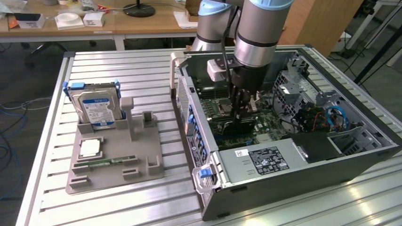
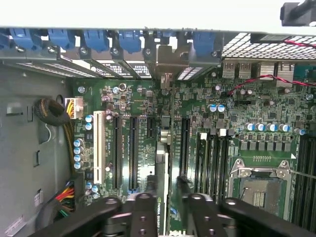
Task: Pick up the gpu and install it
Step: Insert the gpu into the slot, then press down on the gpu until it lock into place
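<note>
Dark fingers [image 2: 148, 217] of our gripper [image 2: 165, 215] stand partly open over the motherboard [image 2: 237, 148], and between them we see the gpu [image 2: 161, 197] on edge, a thin dark card with a pale printed strip running along its top. The fingers sit just beside the card on either side; we cannot tell whether they press on it or stand a little clear. The card runs straight ahead of our gripper toward the case's rear wall, where its pale metal bracket lines up with the row of blue slot clips [image 2: 94, 39], and it stands among the long black expansion slots [image 2: 132, 148]. In the exterior view our gripper [image 1: 242, 115] reaches down into the open case [image 1: 301, 183], with the gpu [image 1: 237, 128] directly below it against the board. Well apart from our gripper, outside the case, a grey holder [image 1: 113, 160] carries the hard drive [image 1: 97, 108] upright and a memory stick [image 1: 100, 164] lying flat.
</note>
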